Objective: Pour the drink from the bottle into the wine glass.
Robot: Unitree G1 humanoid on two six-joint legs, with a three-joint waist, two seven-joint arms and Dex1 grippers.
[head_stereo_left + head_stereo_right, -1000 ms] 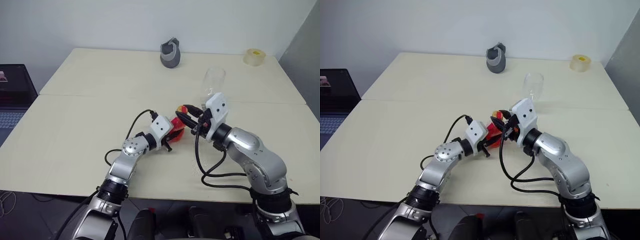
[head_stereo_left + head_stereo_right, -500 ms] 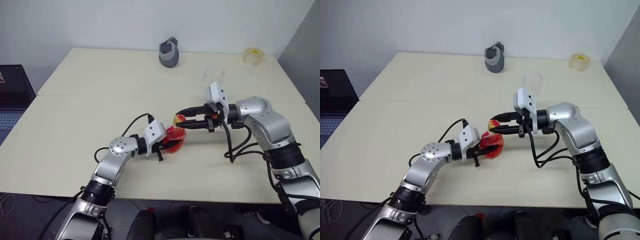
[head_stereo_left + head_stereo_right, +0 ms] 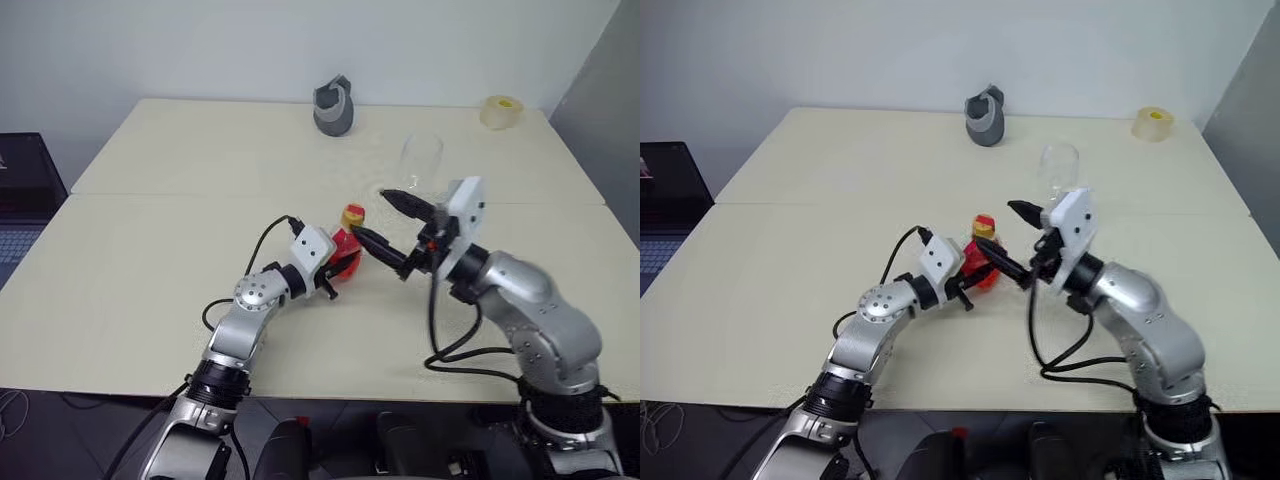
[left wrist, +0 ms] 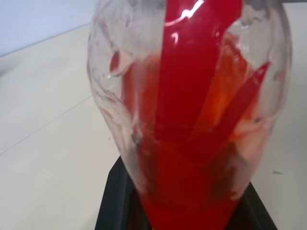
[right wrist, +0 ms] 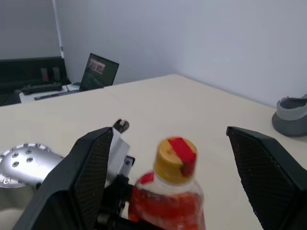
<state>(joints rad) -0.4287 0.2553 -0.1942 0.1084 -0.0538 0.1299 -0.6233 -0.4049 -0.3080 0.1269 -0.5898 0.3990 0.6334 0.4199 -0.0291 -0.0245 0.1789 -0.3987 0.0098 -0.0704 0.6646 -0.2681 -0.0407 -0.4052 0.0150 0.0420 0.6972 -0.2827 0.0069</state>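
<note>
One bottle (image 3: 981, 262), one wine glass (image 3: 1059, 172), two pincers, left (image 3: 965, 283) and right (image 3: 1012, 243).

Bottle (image 3: 346, 252) stands mid-surface (image 3: 150, 260); right gripper (image 3: 390, 228) just beside its cap. Wine glass (image 3: 420, 165) stands close behind. Grey shoe (image 3: 333, 107) and tape roll (image 3: 499, 111) occupy the far edge.

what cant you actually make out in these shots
- Bottle, left wrist view: its cap is cut off by the frame edge.
- Wine glass, eye views: foot hidden behind the right end effector.
- Left end effector: fingers mostly hidden behind the bottle.
</note>
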